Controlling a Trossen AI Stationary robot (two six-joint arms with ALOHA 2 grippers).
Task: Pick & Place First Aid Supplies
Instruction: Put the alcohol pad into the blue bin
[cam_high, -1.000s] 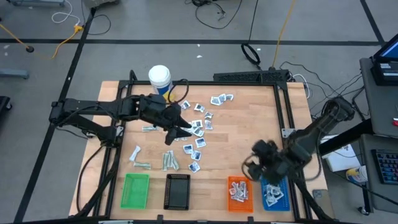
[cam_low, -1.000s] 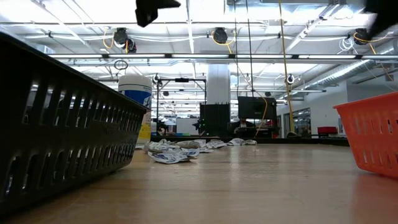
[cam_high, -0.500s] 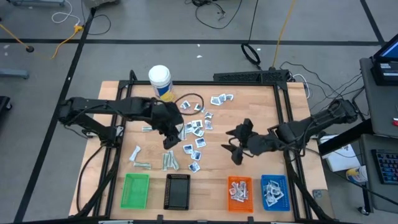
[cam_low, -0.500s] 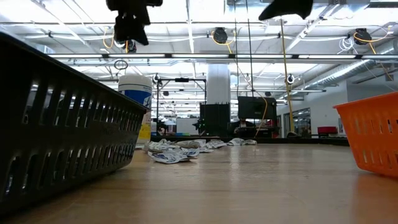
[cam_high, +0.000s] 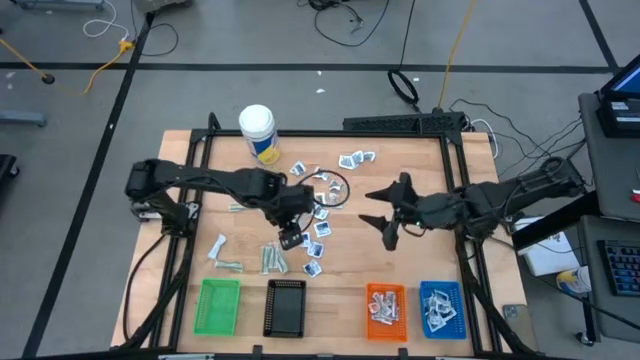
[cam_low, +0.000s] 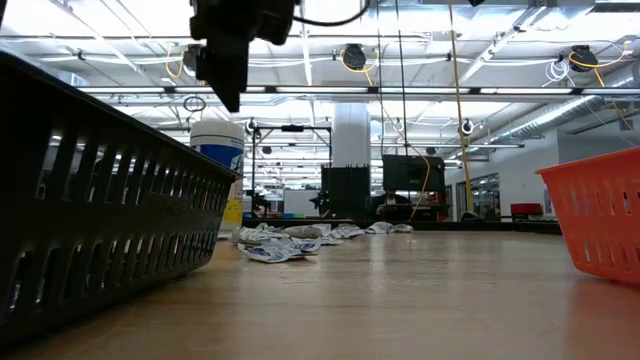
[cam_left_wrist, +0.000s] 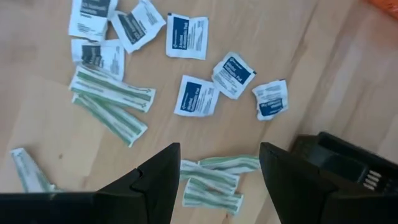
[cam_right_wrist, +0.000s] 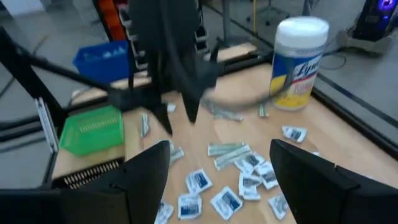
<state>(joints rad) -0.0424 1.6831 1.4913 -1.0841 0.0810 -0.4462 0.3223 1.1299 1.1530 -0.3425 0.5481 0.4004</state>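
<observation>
High view: my left gripper, jaws open and empty, hovers over scattered sachets at mid-table; crowded packets risk my pinching two. Right gripper waits open.

The whole table is seen from straight above. From its surface the room is viewed level. The packets are shared by both wrist views.
</observation>
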